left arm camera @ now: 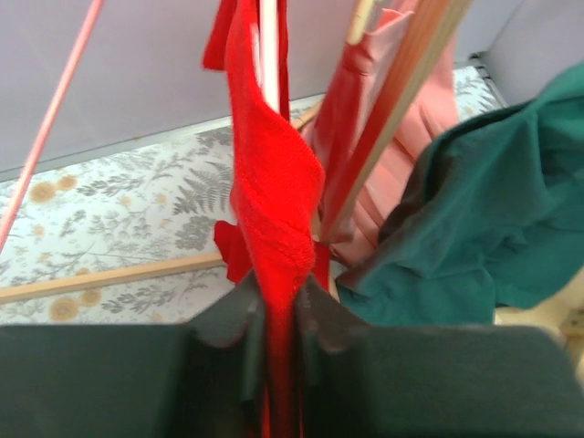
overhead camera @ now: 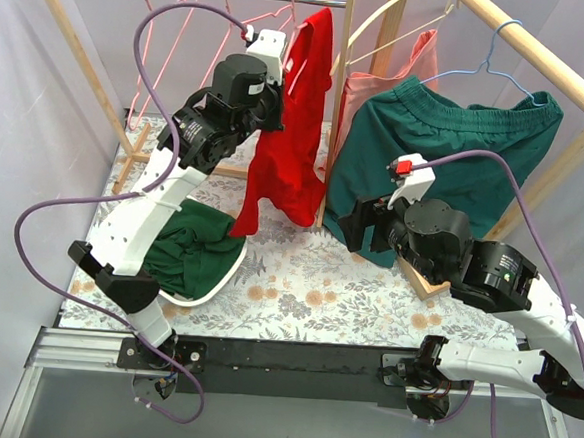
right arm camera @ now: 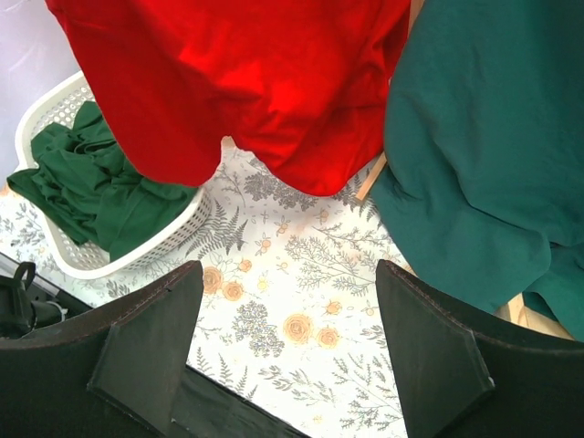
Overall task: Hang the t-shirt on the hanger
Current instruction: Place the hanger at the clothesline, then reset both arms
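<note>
The red t-shirt [overhead camera: 292,149] hangs in a long bunch from the top of the wooden rack, its lower edge just above the table. My left gripper [overhead camera: 277,113] is raised high and is shut on the t-shirt [left arm camera: 269,173]; in the left wrist view the red fabric runs between the closed fingers [left arm camera: 239,315]. Thin pink wire hangers [overhead camera: 165,55] hang on the rail to the left, and one pink wire [left arm camera: 55,137] crosses the left wrist view. My right gripper [overhead camera: 364,229] is open and empty [right arm camera: 287,274] above the floral table, to the right of the t-shirt.
A white basket [overhead camera: 230,275] holding dark green garments [overhead camera: 195,242] stands at the front left. A dark green garment [overhead camera: 447,150] on a light blue hanger [overhead camera: 504,48] and a salmon-pink cloth [overhead camera: 381,90] hang at the right. A wooden rack post [overhead camera: 338,72] stands beside the t-shirt.
</note>
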`<state>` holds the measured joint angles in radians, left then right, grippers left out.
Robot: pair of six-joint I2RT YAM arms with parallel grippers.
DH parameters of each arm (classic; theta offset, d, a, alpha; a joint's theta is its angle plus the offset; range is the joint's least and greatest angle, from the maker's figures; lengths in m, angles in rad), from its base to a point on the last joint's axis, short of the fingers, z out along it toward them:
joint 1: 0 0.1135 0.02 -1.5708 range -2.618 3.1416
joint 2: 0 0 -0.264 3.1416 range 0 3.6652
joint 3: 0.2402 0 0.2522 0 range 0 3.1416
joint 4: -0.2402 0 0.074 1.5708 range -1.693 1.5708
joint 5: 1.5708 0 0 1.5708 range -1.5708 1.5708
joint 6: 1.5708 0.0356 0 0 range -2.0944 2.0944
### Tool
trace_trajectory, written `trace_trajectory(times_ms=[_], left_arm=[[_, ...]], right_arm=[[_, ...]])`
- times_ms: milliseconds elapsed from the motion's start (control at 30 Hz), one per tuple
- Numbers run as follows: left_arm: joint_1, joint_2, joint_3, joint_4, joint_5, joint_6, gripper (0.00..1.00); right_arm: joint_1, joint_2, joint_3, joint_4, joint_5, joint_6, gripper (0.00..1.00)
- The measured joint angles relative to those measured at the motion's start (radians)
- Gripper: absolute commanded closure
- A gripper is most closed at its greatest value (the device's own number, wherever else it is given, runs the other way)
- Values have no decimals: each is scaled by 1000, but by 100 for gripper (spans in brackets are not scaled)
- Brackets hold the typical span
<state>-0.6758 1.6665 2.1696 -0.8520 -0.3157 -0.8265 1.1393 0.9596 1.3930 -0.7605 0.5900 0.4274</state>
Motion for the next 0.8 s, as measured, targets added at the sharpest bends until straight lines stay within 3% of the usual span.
trace_trajectory(times_ms=[33,100,333,600,800], left_arm=[[0,0,-3,-3,15,0,43],[0,-2,-12,-4,39,-5,3],[0,-102,-150,-9,70,-64,2],[0,-253,-72,-9,131,-111,2],[0,-327,-72,-26,325,-132,2]], right_arm=[[0,0,-2,0,-3,2,16],[0,0,-2,0,-6,8,15],[0,-4,-17,5,-18,16,14],[0,0,-55,25,-18,16,13],[0,-3,-163,58,-14,50,12]])
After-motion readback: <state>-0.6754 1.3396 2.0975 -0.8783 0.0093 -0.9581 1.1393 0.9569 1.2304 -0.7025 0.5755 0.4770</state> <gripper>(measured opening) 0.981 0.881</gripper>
